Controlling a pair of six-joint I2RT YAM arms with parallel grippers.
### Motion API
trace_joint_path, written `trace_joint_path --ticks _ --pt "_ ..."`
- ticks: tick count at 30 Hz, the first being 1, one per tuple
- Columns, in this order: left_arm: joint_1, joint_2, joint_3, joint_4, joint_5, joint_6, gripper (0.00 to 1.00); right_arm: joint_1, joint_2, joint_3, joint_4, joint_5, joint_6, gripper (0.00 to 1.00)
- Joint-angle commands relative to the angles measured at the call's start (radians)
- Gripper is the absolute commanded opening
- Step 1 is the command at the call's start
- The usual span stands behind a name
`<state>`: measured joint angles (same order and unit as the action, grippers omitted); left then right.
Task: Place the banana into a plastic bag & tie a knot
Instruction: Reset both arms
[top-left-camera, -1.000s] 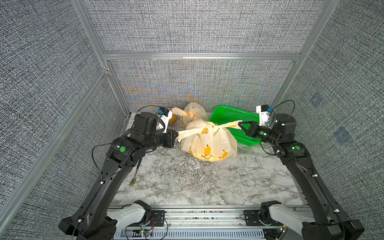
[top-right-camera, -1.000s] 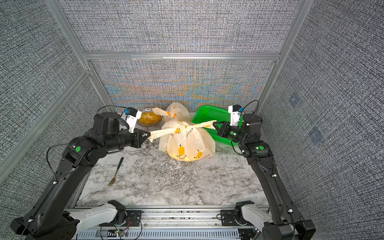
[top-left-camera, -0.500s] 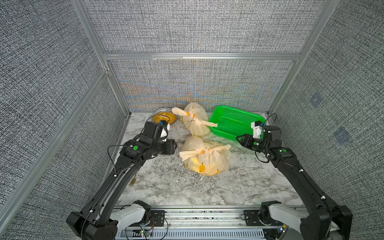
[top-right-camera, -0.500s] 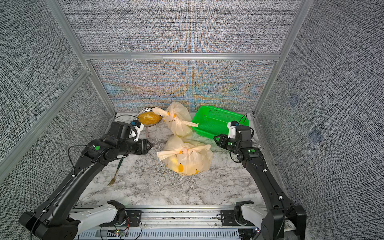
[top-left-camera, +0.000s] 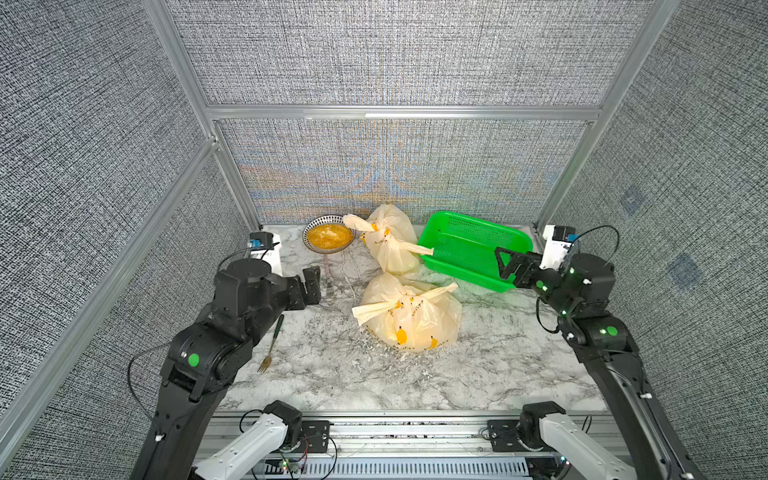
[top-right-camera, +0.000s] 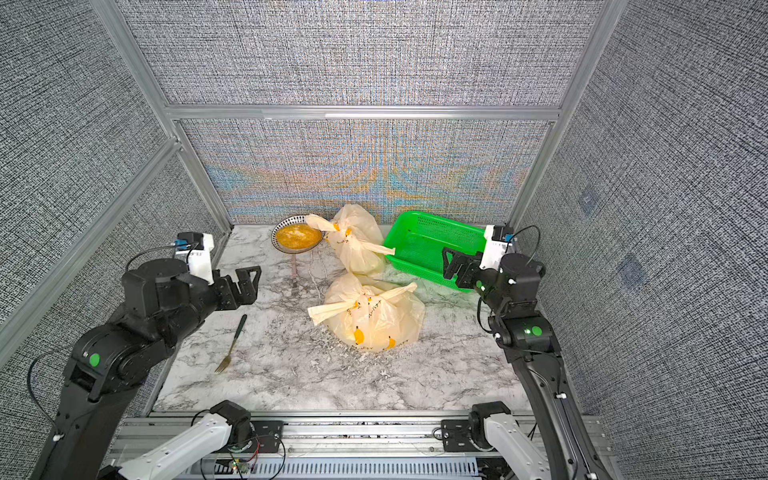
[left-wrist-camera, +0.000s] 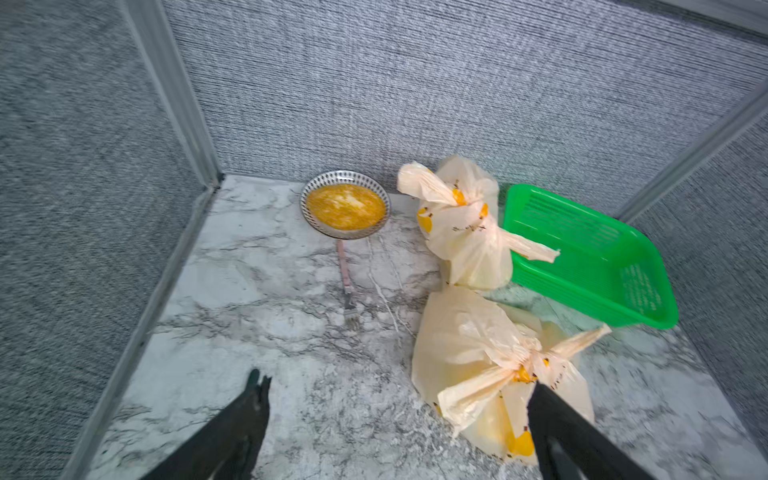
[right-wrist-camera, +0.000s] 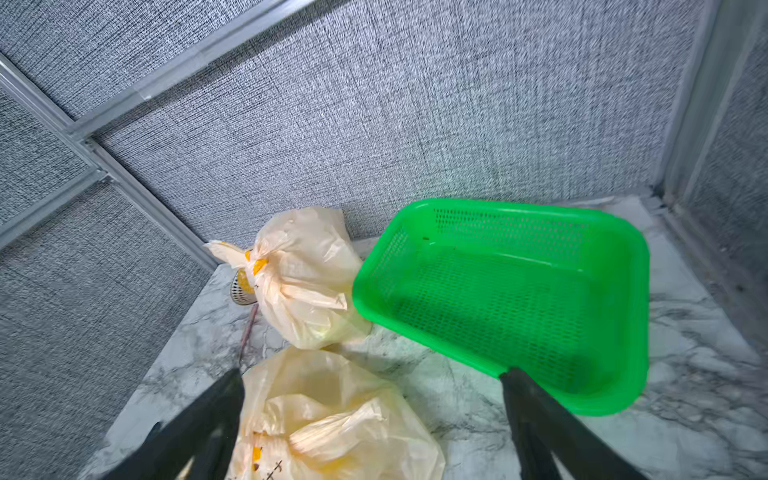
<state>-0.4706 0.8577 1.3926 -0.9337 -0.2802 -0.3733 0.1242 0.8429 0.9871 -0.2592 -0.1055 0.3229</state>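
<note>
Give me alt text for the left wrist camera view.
A knotted pale-yellow plastic bag lies on the marble table just beyond the open left hand. Behind it are a second knotted bag, an empty green plastic basket, a patterned bowl of orange food and a pink fork.

Crinkly plastic bag (top-left-camera: 409, 320), glossy marble table (top-left-camera: 332, 374)

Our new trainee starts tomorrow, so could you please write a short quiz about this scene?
1. True or false: the left gripper and right gripper both stand open, holding nothing.
2. What closes both the near bag and the far bag?
3. The green basket holds: A) a cup B) a spoon C) nothing visible.
Key: 1 true; 2 a tied knot; 3 C.
</note>
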Motion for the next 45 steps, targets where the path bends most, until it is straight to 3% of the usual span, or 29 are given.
trace_joint_path --ticks 1,7,12,18,21,24,27,29,33,35,39,45 --pt "0.000 -0.030 -0.115 0.104 -0.169 0.001 0.99 0.000 -0.043 -0.103 0.112 0.125 -0.133 0.98" --pt "0.020 0.011 -0.471 0.454 -0.290 -0.005 0.99 -0.002 -0.091 -0.499 0.514 0.261 -0.272 0.98" --pt "0.175 0.124 -0.665 0.704 -0.234 0.048 0.99 -0.014 -0.055 -0.730 0.839 0.353 -0.279 0.98" --pt "0.283 0.168 -0.906 1.053 -0.180 0.221 0.99 -0.034 0.139 -0.912 1.197 0.404 -0.284 0.98" --pt "0.330 0.222 -0.990 1.229 -0.099 0.274 0.99 -0.041 0.295 -0.943 1.391 0.421 -0.296 0.98" --pt "0.355 0.335 -1.029 1.399 -0.078 0.280 0.99 -0.043 0.372 -0.918 1.461 0.392 -0.326 0.98" --pt "0.356 0.418 -0.942 1.346 -0.048 0.308 0.99 -0.047 0.450 -0.888 1.522 0.375 -0.347 0.98" --pt "0.356 0.464 -0.928 1.405 -0.057 0.336 0.99 -0.052 0.482 -0.877 1.530 0.340 -0.336 0.98" --pt "0.374 0.580 -0.961 1.620 0.005 0.347 0.99 -0.050 0.680 -0.922 1.830 0.266 -0.365 0.98" --pt "0.382 0.627 -0.951 1.655 0.024 0.332 0.99 -0.043 0.701 -0.883 1.774 0.212 -0.399 0.98" --pt "0.396 0.652 -0.948 1.659 0.163 0.385 0.99 -0.051 0.681 -0.794 1.574 0.236 -0.372 0.98" --pt "0.396 0.645 -0.950 1.655 0.167 0.390 0.99 -0.083 0.684 -0.776 1.544 0.204 -0.347 0.98"
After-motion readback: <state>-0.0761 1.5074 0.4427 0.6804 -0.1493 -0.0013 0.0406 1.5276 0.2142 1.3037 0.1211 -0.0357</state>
